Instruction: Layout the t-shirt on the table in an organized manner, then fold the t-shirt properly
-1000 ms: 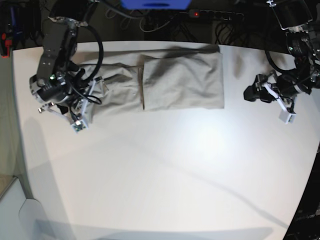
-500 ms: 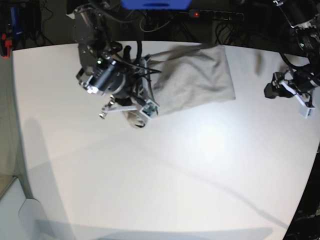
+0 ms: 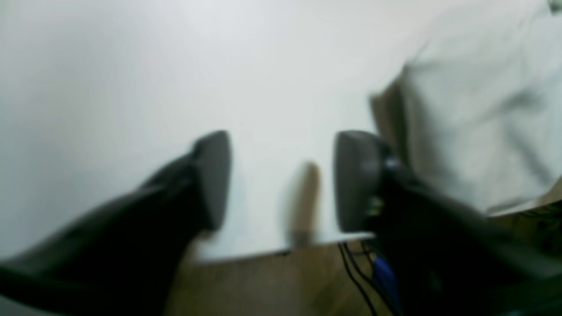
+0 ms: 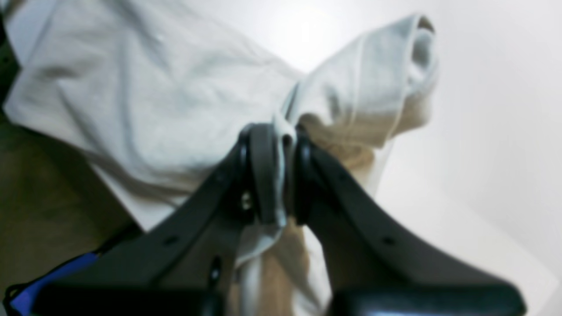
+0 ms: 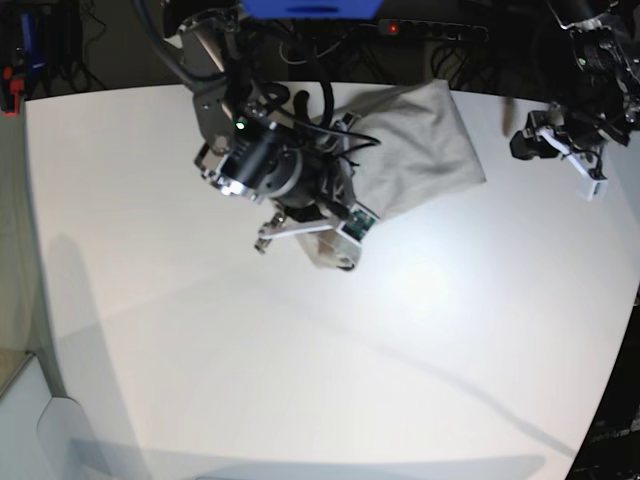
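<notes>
We see the t-shirt (image 5: pixel 420 145) lying bunched on the far part of the bench (image 5: pixel 300 380), toward the back edge, its broad folded body spread out to one side and a rolled end drawn up off the surface. In the right wrist view the cloth (image 4: pixel 145 101) shows creased and pale, with one tube-like fold (image 4: pixel 395 74) lifted above the white top. The right gripper (image 4: pixel 281 175) has its jaws pressed close together on a pinch of that fabric, which passes between the two dark fingers (image 4: pixel 263 175) and hangs out below them. In the base view this arm (image 5: pixel 260 160) sits over the near end of the shirt and hides part of it.

The left gripper (image 3: pixel 281 180) hovers apart from the cloth, near the bench edge; its jaws stand parted with only bare white bench between them, nothing held. The shirt's edge (image 3: pixel 474 109) lies just beside one finger (image 3: pixel 355 180) in that blurred view. In the base view we find this gripper (image 5: pixel 560 145) well off to the side of the shirt, by the dark cables (image 5: pixel 440 40) behind the bench
</notes>
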Action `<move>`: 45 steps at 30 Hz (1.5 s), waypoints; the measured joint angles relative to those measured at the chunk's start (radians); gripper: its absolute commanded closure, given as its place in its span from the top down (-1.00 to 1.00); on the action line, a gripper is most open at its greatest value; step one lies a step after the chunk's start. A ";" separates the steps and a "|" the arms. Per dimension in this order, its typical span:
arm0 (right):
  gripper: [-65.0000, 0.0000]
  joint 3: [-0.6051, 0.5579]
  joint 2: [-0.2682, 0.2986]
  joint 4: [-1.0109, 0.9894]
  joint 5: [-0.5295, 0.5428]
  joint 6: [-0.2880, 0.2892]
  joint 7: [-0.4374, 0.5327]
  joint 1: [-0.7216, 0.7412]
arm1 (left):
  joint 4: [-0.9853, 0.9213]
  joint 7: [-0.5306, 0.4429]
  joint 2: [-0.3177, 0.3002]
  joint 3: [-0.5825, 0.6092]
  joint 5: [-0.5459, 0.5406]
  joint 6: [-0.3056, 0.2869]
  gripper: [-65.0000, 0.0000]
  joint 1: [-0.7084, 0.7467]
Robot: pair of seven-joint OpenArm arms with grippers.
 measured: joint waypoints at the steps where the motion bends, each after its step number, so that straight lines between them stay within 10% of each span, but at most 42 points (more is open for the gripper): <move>1: -1.00 -0.003 0.003 0.000 0.000 0.000 -0.003 0.000 | -0.001 0.005 0.011 -0.003 0.003 0.000 -0.50 0.004; 6: -1.00 -0.009 0.004 0.000 0.000 0.000 -0.004 0.003 | -0.005 -0.005 0.076 -0.001 0.065 0.000 -0.99 -0.015; 27: -1.00 -0.036 0.004 -0.001 -0.010 0.000 -0.007 0.017 | -0.022 -0.058 0.328 0.150 0.467 -0.004 -0.99 -0.245; 40: -1.00 -0.128 -0.021 -0.001 -0.005 0.000 -0.006 0.023 | -0.073 -0.077 0.324 0.141 0.440 -0.014 -0.99 -0.273; 45: -1.00 -0.124 -0.021 -0.003 -0.002 0.000 -0.004 0.039 | 0.022 0.057 0.290 0.027 0.502 -0.018 -0.99 -0.267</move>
